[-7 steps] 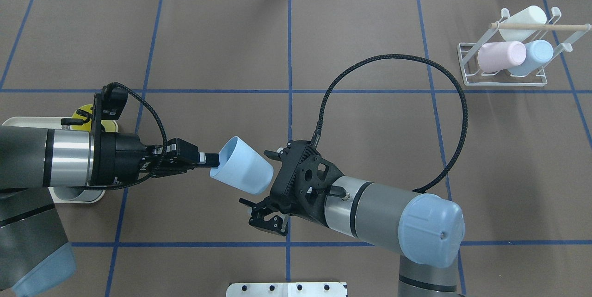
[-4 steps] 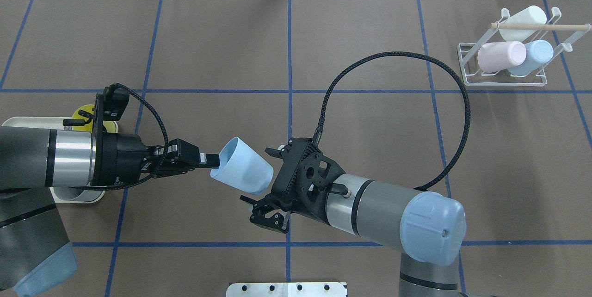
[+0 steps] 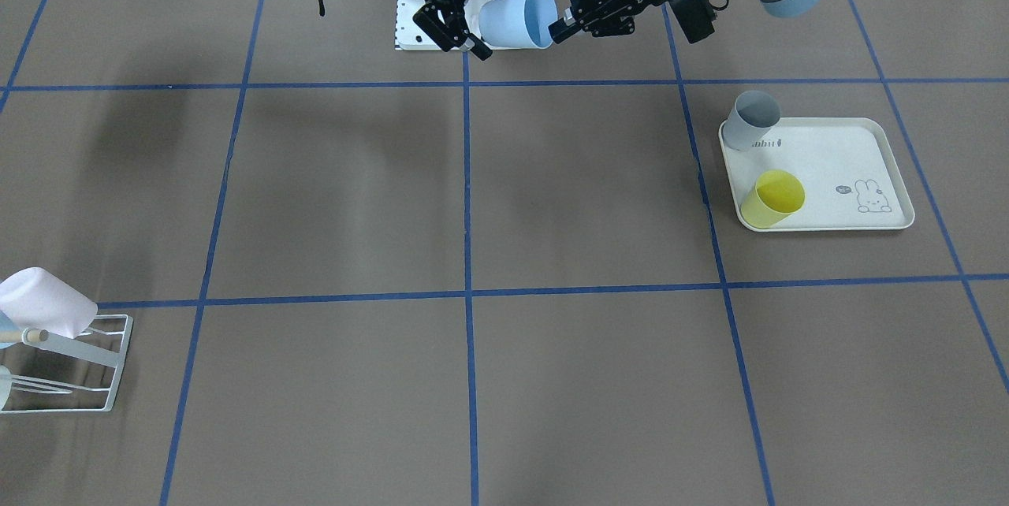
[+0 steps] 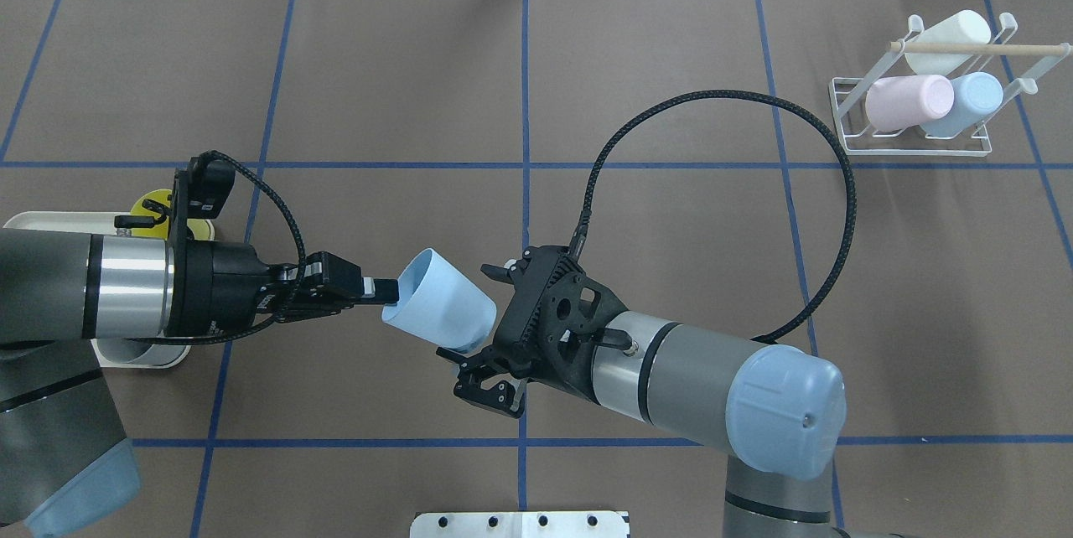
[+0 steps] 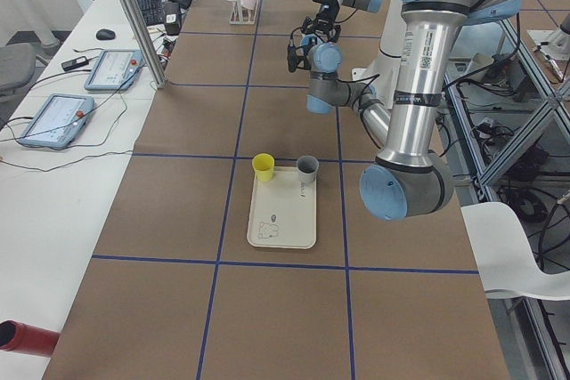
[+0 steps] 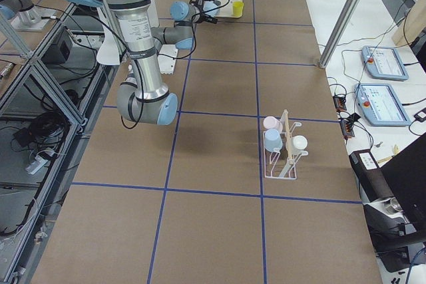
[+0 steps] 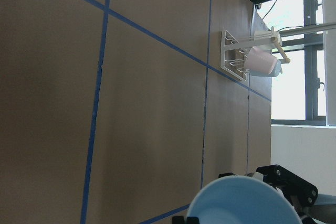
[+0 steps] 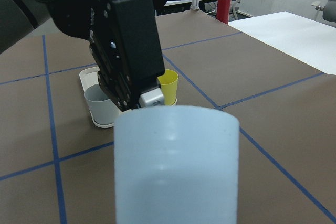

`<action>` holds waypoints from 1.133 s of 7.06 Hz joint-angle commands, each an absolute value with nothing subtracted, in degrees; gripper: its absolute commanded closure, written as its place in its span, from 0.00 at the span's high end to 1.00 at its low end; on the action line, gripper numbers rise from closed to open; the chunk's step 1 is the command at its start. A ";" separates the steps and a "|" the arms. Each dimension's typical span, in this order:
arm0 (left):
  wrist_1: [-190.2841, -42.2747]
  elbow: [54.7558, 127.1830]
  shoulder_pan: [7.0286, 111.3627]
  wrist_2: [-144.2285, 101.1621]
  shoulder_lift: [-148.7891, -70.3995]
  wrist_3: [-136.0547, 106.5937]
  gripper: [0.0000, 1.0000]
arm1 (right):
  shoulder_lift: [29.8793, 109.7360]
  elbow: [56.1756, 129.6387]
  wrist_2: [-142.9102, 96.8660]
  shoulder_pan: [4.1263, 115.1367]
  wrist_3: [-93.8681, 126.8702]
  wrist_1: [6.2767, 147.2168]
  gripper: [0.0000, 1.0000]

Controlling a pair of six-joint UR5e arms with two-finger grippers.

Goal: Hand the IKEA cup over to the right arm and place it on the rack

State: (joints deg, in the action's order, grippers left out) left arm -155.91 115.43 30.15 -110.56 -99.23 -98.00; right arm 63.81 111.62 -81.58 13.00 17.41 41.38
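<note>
The right gripper point(image 4: 476, 322) has its jaws spread wide, one finger on each side of the closed base of the IKEA cup point(image 4: 436, 310). As far as the overhead view shows, neither finger presses on the wall yet. Compared with a second ago it has barely moved: the base end was already in the gap between the fingers. The left gripper point(image 4: 379, 291) has not shifted. It is clamped on the cup's rim, one finger inside the mouth and one outside, and holds the cup on its side in the air above the table point(image 4: 671, 35), mouth toward the left arm and base toward the right arm point(image 4: 671, 370). In the right wrist view the cup's pale blue wall fills the lower centre, which suggests a well-centred approach. I judge the hand-over to be just short of the take: the right jaws should close on the body before the left ones let go, or the cup will drop. Further out, the rack point(image 4: 909, 152) stands well apart on the right arm's side, already carrying a white cup point(image 4: 947, 31), a pink cup point(image 4: 905, 100) and a second blue cup point(image 4: 964, 102) by its wooden rod point(image 4: 972, 46). The tray point(image 3: 835, 159) on the left arm's side holds a grey cup point(image 3: 751, 121) and a yellow cup point(image 3: 776, 197).
</note>
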 commanded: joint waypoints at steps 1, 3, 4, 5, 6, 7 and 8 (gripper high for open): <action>-155.83 115.40 30.15 -110.48 -99.66 -98.00 0.00 | 63.81 111.80 -81.56 13.01 17.40 41.40 0.95; -155.83 115.31 30.15 -110.48 -99.67 -98.00 0.00 | 63.81 112.06 -81.56 13.01 17.40 41.31 0.95; -155.83 115.23 30.15 -110.57 -99.67 -98.00 0.00 | 63.81 112.06 -81.56 13.01 17.40 41.31 0.93; -155.83 115.22 30.15 -110.57 -99.75 -98.00 0.00 | 63.81 112.06 -81.56 13.09 17.40 41.31 0.90; -155.83 115.22 30.15 -110.57 -99.76 -98.00 0.00 | 63.81 112.06 -81.56 13.10 17.40 41.31 0.88; -155.83 115.31 30.15 -110.57 -99.84 -98.00 0.00 | 63.81 112.06 -81.56 13.18 17.40 41.31 0.83; -155.92 115.31 30.15 -110.57 -99.76 -98.00 0.00 | 63.90 112.06 -81.56 13.27 17.32 41.40 0.67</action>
State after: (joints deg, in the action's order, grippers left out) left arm -155.85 115.27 30.15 -110.56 -99.79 -98.00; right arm 63.83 112.06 -81.57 13.17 17.38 41.33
